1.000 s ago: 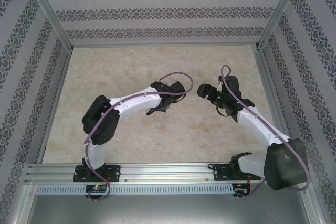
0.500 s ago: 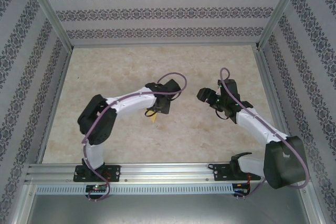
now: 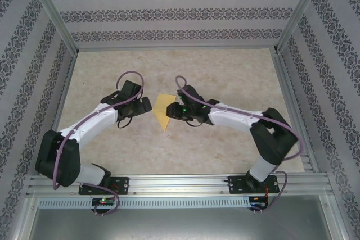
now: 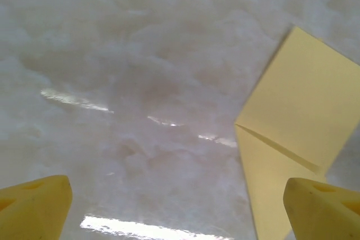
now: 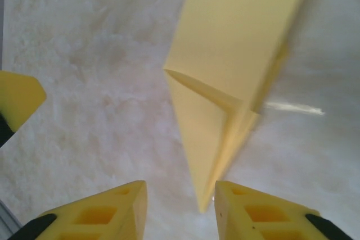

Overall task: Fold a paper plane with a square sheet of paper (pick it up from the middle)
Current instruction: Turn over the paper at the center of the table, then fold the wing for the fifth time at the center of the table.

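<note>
The square sheet of paper (image 3: pixel 162 109) is yellow and lies flat mid-table, creased into a wide top that narrows to a point toward the near edge. My left gripper (image 3: pixel 148 107) sits just left of it, open wide. In the left wrist view the paper (image 4: pixel 298 111) lies to the right, its edge under the right fingertip (image 4: pixel 323 206), and the left gripper (image 4: pixel 179 209) holds nothing. My right gripper (image 3: pixel 172 112) is at the paper's right side. In the right wrist view the paper's (image 5: pixel 236 43) pointed tip lies in the gap of the right gripper (image 5: pixel 180 209), whose jaws stand partly closed and apart.
The beige mottled tabletop (image 3: pixel 225 71) is fenced by patterned walls and metal posts, with a metal rail along the near edge (image 3: pixel 180 184). One yellow fingertip of the left gripper (image 5: pixel 17 99) shows at the left in the right wrist view.
My left gripper has opened, let go of the paper and drawn back to the left. The right arm has swung left to the paper while its jaws narrowed. The paper now lies uncovered.
</note>
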